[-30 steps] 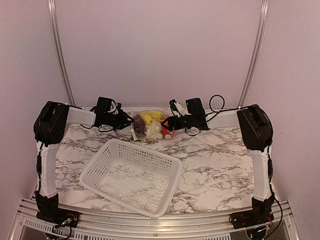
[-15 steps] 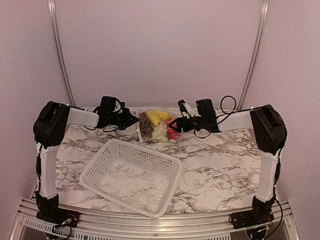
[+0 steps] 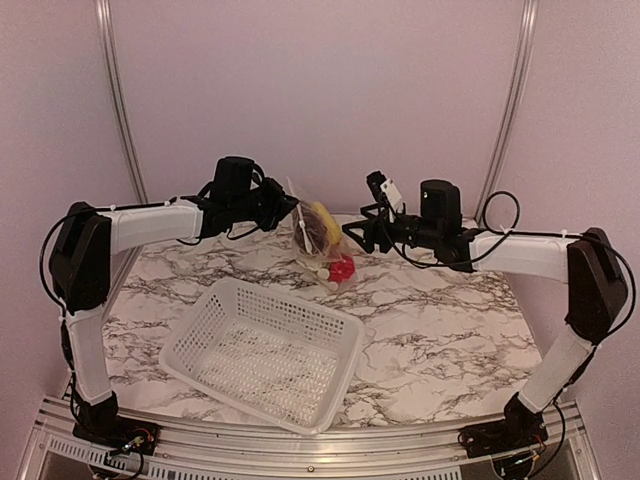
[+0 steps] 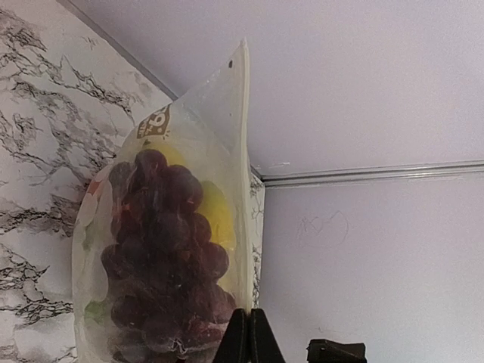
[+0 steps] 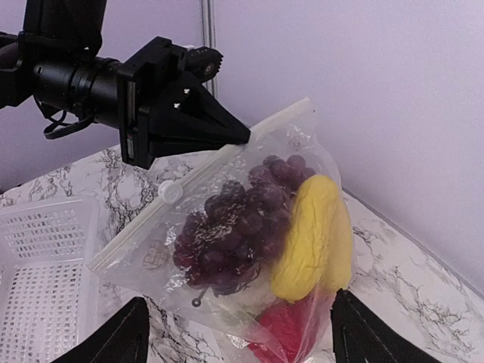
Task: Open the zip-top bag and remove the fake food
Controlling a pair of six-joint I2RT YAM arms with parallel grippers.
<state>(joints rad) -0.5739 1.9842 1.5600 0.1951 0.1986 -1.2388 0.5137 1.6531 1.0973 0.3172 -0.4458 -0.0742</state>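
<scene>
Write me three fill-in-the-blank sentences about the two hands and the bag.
1. The left hand is shut on the ___ strip of the zip-top bag.
2. The right hand is ___ and holds nothing.
3. The dark purple fruit inside the bag is a bunch of ___.

Missing words: zip; open; grapes

Left gripper (image 5: 243, 137) pinches zip-top bag (image 5: 144, 251) edge; grapes (image 5: 234, 227), yellow piece (image 5: 306, 242), red piece (image 5: 276, 336) inside.

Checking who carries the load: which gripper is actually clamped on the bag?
The left gripper: it is pinched shut on the zip strip of the zip-top bag. The right gripper is open, fingers spread wide, gripping nothing.
</scene>
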